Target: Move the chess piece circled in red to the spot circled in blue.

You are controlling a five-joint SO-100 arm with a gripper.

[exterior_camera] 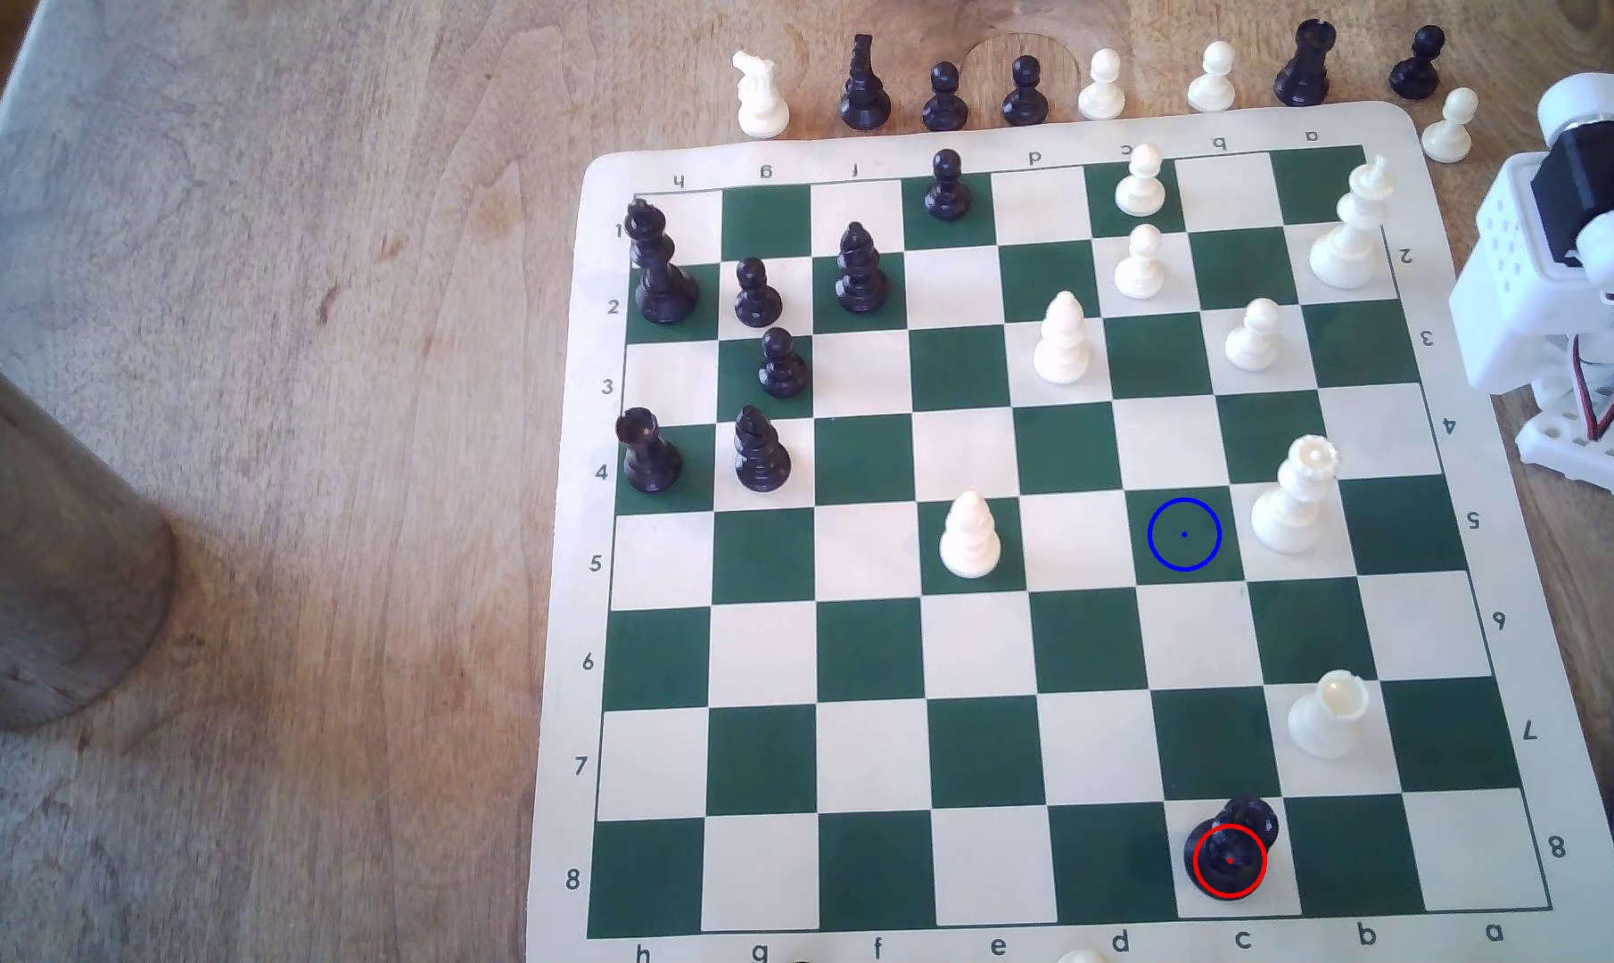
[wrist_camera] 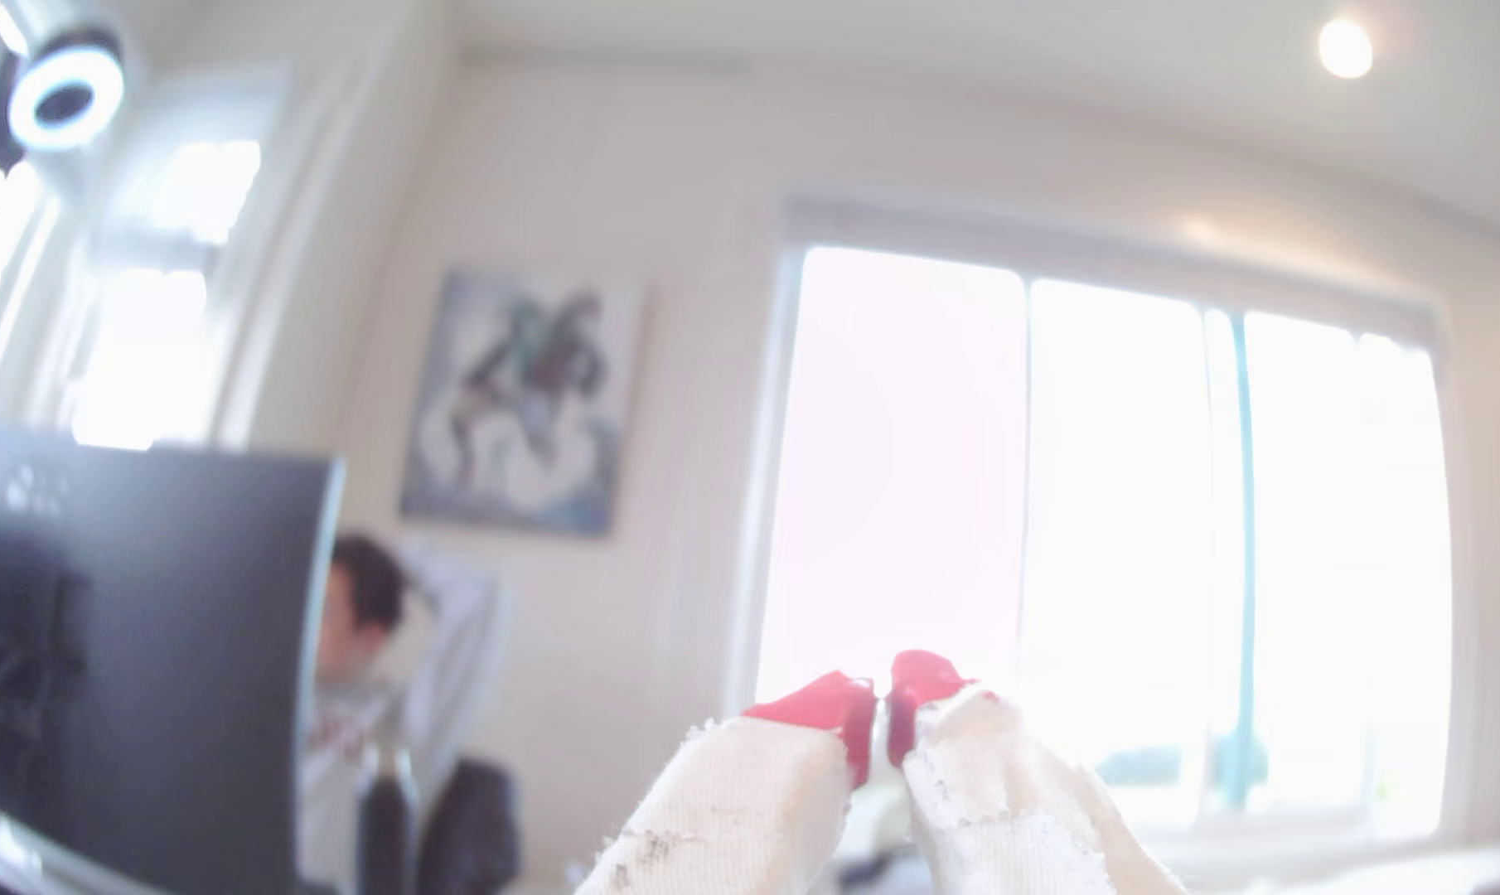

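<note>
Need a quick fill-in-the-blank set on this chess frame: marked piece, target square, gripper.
1. The black piece circled in red stands on a ____ square in the row labelled 8.
2. The blue-ringed square is dark ____.
3. The piece right beside the blue-ringed square, on the exterior view's right, is the ____ queen.
4. In the wrist view the gripper, tipped in ____, points at a bright window, its tips nearly together.

Missing words: cream; green; white; red

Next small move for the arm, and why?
Probably swing the gripper down toward the red-circled black piece. It sits untouched at the board's near edge, the blue-ringed square is free, and the red-tipped jaws, nearly closed, point out into the room.
</note>
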